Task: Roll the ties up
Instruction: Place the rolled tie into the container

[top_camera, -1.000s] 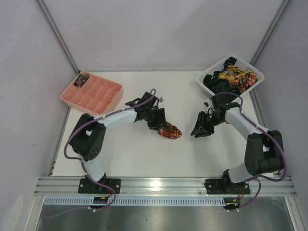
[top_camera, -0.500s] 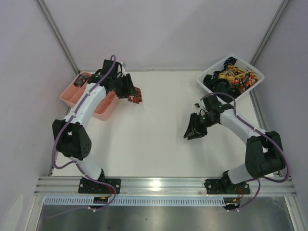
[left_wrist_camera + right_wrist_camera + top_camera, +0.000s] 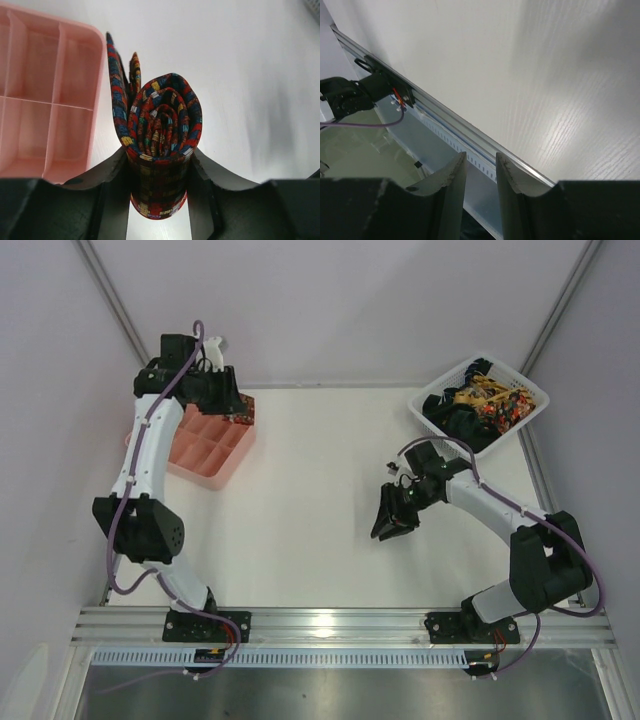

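At the far left we see the left end effector (image 3: 236, 408) raised by the far right corner of the pink compartment tray (image 3: 205, 452). It is clamped on a rolled tie (image 3: 241, 418) with a busy pattern of red, blue, yellow and black. In the left wrist view the roll (image 3: 162, 132) is a tight spiral pinched from both sides by the two fingers (image 3: 114, 172), and a loose pointed end stands beside the coil on its tray side. There the roll lies just off the tray's rim (image 3: 95, 115), over the white table (image 3: 250, 75) rather than over a compartment.

Right of the middle of the table (image 3: 300, 540), the right end effector (image 3: 388, 525) is tilted down toward the near left. Its fingers (image 3: 451, 182) stand a narrow gap apart with nothing between them.

At the far right corner sits a white lattice basket (image 3: 533, 393) holding a heap of unrolled ties (image 3: 482, 403), some yellow and red, some plain dark.
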Controlling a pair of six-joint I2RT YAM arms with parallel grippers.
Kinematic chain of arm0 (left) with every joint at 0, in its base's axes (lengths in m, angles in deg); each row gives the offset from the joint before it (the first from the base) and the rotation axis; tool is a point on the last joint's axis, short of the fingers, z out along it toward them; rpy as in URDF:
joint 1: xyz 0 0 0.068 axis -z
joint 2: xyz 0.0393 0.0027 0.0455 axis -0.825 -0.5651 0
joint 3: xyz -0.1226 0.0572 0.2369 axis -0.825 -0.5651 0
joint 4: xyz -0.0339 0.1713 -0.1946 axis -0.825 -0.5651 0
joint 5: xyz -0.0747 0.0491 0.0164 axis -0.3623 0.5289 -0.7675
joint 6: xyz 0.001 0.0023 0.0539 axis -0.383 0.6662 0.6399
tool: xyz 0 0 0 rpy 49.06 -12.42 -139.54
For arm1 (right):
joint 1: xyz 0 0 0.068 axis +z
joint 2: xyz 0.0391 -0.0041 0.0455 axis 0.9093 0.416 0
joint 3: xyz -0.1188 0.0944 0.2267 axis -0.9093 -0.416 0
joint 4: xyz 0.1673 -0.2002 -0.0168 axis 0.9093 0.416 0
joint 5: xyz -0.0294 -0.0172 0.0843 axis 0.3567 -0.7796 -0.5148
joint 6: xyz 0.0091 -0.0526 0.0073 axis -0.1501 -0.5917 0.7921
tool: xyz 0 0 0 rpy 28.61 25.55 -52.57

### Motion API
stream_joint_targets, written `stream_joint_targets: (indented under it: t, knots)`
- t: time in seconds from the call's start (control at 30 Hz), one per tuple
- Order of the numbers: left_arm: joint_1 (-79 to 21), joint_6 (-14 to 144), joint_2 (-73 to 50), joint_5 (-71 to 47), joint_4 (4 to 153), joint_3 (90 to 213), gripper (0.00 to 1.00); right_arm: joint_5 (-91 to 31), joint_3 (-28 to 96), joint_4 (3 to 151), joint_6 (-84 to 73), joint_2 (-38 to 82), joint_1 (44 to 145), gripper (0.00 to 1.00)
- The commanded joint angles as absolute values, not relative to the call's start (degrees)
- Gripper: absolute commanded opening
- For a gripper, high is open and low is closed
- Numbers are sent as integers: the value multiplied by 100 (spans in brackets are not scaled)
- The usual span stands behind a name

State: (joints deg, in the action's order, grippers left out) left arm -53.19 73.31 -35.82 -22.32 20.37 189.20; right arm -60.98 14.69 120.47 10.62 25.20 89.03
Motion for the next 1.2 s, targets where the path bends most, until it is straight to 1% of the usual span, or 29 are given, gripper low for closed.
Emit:
stream_joint_targets:
  t: [0.0,0.13,0.2,0.23,0.3,0.43,0.63,0.77,1.17]
  knots:
    - [-5330,7936,-3867,-2659,1578,18908,1,-6118,1684,12379,847,2440,9142,36]
    - [-5339,7998,-3761,-2334,1780,18590,0,-5968,1518,12309,715,2406,9415,36]
    - [-5400,8059,-3892,-2604,1745,18677,1,-5994,1316,12195,689,2388,9520,36]
    - [-5427,8086,-3998,-2684,1675,18747,0,-5985,1245,12125,689,2379,9538,36]
    - [-5445,8295,-4514,-2624,1203,19352,1,-5942,1034,12046,601,2344,9556,36]
    - [-5436,8279,-4911,-2466,1183,19697,0,-5880,727,11843,495,2370,9556,36]
    - [-5427,8420,-5396,-1896,1077,20066,1,-5705,796,11869,390,2458,9556,36]
    - [-5409,8455,-5361,-1500,1322,20146,0,-5678,814,11895,407,2493,9539,36]
    - [-5365,8718,-5686,-963,1209,20453,0,-5713,1034,11694,600,2836,9539,36]
